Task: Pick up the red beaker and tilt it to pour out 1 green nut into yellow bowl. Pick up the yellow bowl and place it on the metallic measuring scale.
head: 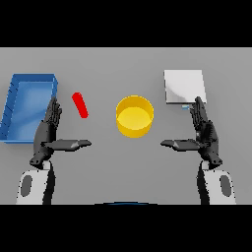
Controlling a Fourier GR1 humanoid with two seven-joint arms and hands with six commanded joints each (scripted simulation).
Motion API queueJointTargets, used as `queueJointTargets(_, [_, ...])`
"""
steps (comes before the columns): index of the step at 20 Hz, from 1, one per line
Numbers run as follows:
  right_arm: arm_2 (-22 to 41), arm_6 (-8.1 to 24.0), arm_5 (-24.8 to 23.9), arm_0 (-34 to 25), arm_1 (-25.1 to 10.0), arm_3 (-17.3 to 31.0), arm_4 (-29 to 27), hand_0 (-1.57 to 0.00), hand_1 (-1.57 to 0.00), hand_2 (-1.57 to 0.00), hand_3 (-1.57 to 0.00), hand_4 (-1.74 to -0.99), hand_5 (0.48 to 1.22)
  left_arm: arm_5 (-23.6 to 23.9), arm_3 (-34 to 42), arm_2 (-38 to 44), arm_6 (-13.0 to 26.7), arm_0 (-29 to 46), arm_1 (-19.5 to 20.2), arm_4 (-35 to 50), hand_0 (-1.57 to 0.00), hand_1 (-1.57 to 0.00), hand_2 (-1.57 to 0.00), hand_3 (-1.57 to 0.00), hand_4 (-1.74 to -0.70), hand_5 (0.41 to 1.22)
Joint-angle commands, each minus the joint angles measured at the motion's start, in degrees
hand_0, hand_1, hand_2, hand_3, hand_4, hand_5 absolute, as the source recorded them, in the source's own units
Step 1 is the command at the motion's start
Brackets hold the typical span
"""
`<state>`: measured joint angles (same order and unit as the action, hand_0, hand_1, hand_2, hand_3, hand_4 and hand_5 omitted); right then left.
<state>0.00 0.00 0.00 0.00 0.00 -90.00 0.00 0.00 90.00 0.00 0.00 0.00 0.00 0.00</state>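
We hold our left hand (47,135) and right hand (204,133) with fingers spread, gripping nothing, flanking the yellow bowl (134,115); the red beaker (80,105) lies just beyond our left hand on the desk (108,167), ready for grasping.

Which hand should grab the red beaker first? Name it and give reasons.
Left. The red beaker lies just beyond the open left hand, left of the yellow bowl. The right hand is across the bowl, by the scale.

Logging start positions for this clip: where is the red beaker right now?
In the head view the red beaker sits left of centre, between the blue tray and the yellow bowl, just beyond the left hand.
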Motion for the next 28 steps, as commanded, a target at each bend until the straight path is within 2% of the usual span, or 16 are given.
queueJointTargets(1, [0.04, -0.06, -0.06, 0.05, 0.05, -0.04, 0.02, 0.00, 0.00, 0.00, 0.00, -1.167, 0.599, -0.08, 0.12, 0.12, -0.13, 0.19, 0.16, 0.14, 0.00, 0.00, 0.00, 0.00, -1.15, 0.599])
queueJointTargets(6, [0.43, -0.26, -0.60, 0.33, 0.33, -0.59, 0.55, 0.00, 0.00, 0.00, 0.00, -1.167, 0.599, -1.41, 1.69, 1.10, -0.65, 1.94, 1.83, 1.73, 0.00, 0.00, 0.00, 0.00, -1.15, 0.599])
queueJointTargets(7, [2.83, -3.86, -2.65, 2.18, -1.84, -2.29, 7.15, 0.00, 0.00, 0.00, 0.00, -1.167, 0.599, -2.08, 3.77, -0.22, -1.75, 4.25, 3.71, -0.43, 0.00, 0.00, 0.00, 0.00, -1.15, 0.599])
queueJointTargets(8, [5.08, -5.74, -4.05, 3.87, -2.27, -3.71, 11.64, 0.00, 0.00, 0.00, 0.00, -1.163, 0.595, -2.61, 5.54, -1.21, -1.57, 5.55, 4.88, -1.67, 0.00, 0.00, 0.00, 0.00, -1.16, 0.599])
queueJointTargets(9, [6.39, -6.29, -4.75, 5.21, -2.88, -4.96, 14.52, 0.00, 0.00, 0.00, 0.00, -1.162, 0.594, -2.78, 6.95, -2.33, -0.59, 6.18, 5.20, -2.72, 0.00, 0.00, 0.00, 0.00, -1.16, 0.599])
queueJointTargets(12, [7.69, -4.14, -5.84, 5.79, -3.06, -6.46, 17.64, 0.00, 0.00, 0.00, 0.00, -1.162, 0.591, -3.01, 9.94, -3.99, 0.85, 8.14, 5.49, -3.98, 0.00, 0.00, 0.00, 0.00, -1.16, 0.600])
queueJointTargets(16, [7.86, -3.86, -4.68, 7.35, -2.74, -8.46, 16.06, 0.00, 0.00, 0.00, 0.00, -1.199, 0.603, -3.05, 8.90, -4.49, 1.56, 7.32, 6.14, -5.49, 0.00, 0.00, 0.00, 0.00, -1.16, 0.602])
queueJointTargets(18, [7.93, -4.11, -4.17, 6.78, -2.12, -8.48, 15.02, 0.00, 0.00, 0.00, 0.00, -1.224, 0.611, -2.70, 5.88, -5.10, 0.89, 5.76, 5.34, -6.87, 0.00, 0.00, 0.00, 0.00, -1.17, 0.605])
queueJointTargets(20, [7.81, -4.63, -3.86, 7.58, -3.22, -8.64, 15.57, 0.00, 0.00, 0.00, 0.00, -1.236, 0.623, -2.28, 1.53, -5.04, 0.40, 2.12, 4.57, -7.69, 0.00, 0.00, 0.00, 0.00, -1.21, 0.615])
queueJointTargets(21, [7.57, -3.84, -3.83, 7.23, -3.31, -8.63, 15.39, 0.00, 0.00, 0.00, 0.00, -1.246, 0.627, -1.46, -0.69, -4.90, 0.64, -0.30, 4.31, -8.68, 0.00, 0.00, 0.00, 0.00, -1.22, 0.622])
queueJointTargets(23, [7.71, -5.24, -3.48, 7.59, -3.18, -8.81, 14.95, 0.00, 0.00, 0.00, 0.00, -1.260, 0.633, -0.54, -5.86, -4.09, -0.41, -3.66, 4.24, -9.71, 0.00, 0.00, 0.00, 0.00, -1.23, 0.629])
queueJointTargets(28, [7.08, -5.06, -3.52, 6.18, -3.37, -7.33, 14.61, 0.00, 0.00, 0.00, 0.00, -1.278, 0.634, -0.20, -13.93, -2.20, -3.08, -10.22, 4.11, -9.45, 0.00, 0.00, 0.00, 0.00, -1.26, 0.668])
